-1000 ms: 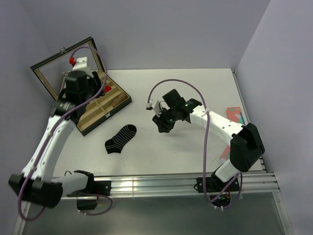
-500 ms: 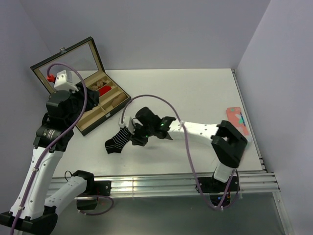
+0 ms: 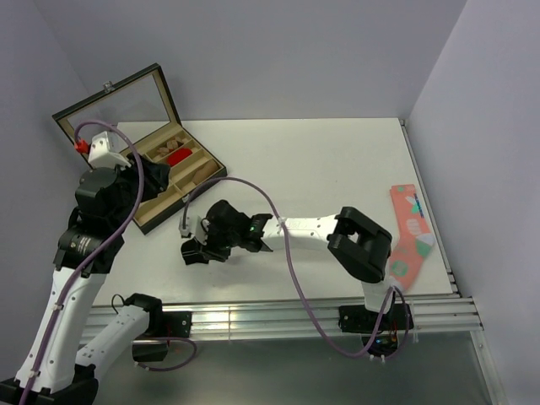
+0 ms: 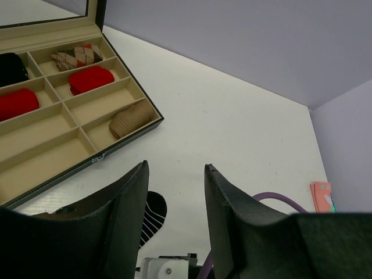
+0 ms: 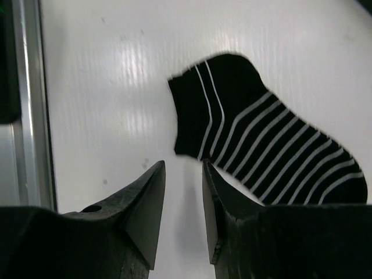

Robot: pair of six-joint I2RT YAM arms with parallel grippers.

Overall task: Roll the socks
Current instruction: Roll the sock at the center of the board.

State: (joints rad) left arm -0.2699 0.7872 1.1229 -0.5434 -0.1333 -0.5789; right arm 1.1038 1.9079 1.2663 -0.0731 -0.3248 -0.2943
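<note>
Lower left of centre on the desk (image 3: 337,160), black striped sock (image 5: 261,145) lies flat, unrolled; right tool (image 5: 182,168) hovers at its end, part-spread and empty, left tool (image 4: 175,168) likewise spread, so rolling not yet begun.

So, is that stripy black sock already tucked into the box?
No, the striped sock lies flat on the white table, outside the box with its compartments.

Legible text, labels, brands, numbers, signs: none in any view. Nothing readable on compartment box (image 4: 40,157), black striped sock (image 5: 273,157) or patterned pink sock (image 3: 407,228); only coloured shapes there, no lettering.
</note>
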